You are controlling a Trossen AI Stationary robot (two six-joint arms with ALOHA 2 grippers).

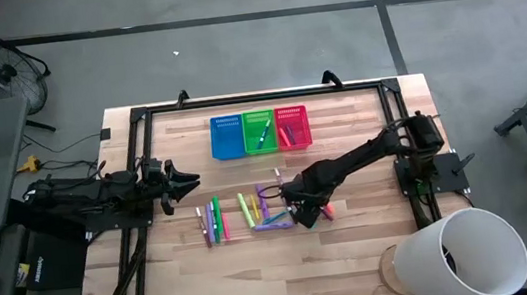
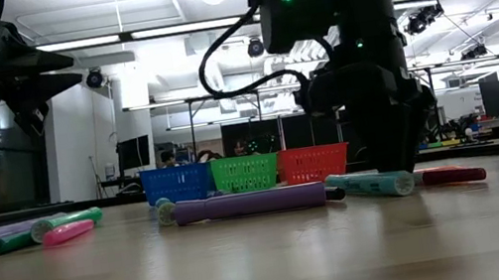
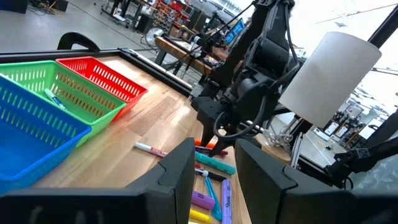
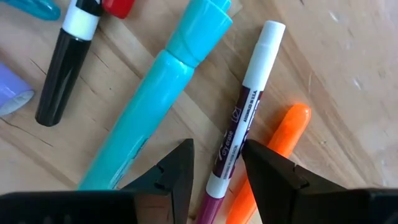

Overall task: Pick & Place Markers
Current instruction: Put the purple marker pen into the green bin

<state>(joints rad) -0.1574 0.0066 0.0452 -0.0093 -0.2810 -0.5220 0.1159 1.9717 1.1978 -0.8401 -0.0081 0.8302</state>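
Several markers in mixed colours lie flat on the wooden table (image 1: pixel 356 247), in a loose row (image 1: pixel 214 219) and a heap (image 1: pixel 270 215). My right gripper (image 1: pixel 304 213) is low over the heap, pointing down, open. In the right wrist view its fingers (image 4: pixel 216 155) stand on either side of a thin white-and-purple marker (image 4: pixel 244 106), between a thick teal marker (image 4: pixel 158 93) and an orange one (image 4: pixel 283 140). My left gripper (image 1: pixel 192 181) hovers open above the table's left part, (image 3: pixel 214 155) in its own view, touching nothing.
Blue (image 1: pixel 227 137), green (image 1: pixel 260 132) and red (image 1: pixel 293 127) mesh baskets stand side by side at the far edge; the green one holds a marker, the red one two. A large white cylinder (image 1: pixel 463 254) sits at the near right corner. A black frame (image 1: pixel 394 101) borders the table.
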